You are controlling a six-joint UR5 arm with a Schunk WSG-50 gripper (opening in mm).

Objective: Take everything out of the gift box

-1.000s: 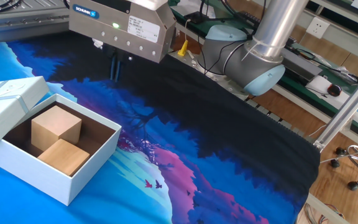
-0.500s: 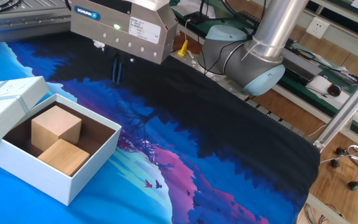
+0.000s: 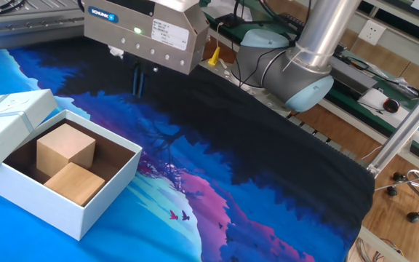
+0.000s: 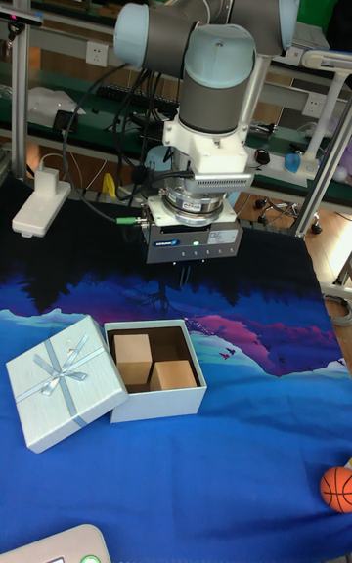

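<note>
Wooden, stiff, light-looking blocks: paler block (image 3: 65,148) and tanner block (image 3: 74,183) touching inside open gift box (image 3: 86,215). Best gripped across flat opposite sides. Gripper (image 3: 138,80) above, fingers seemingly pressed together.

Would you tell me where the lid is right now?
In the tall fixed view the lid lies bow up on the cloth, left of the open box, leaning on it.

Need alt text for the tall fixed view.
An open gift box holds two wooden blocks on a blue patterned cloth, its bowed lid leaning at its left. The arm's hand hangs above the box, not touching it.
</note>
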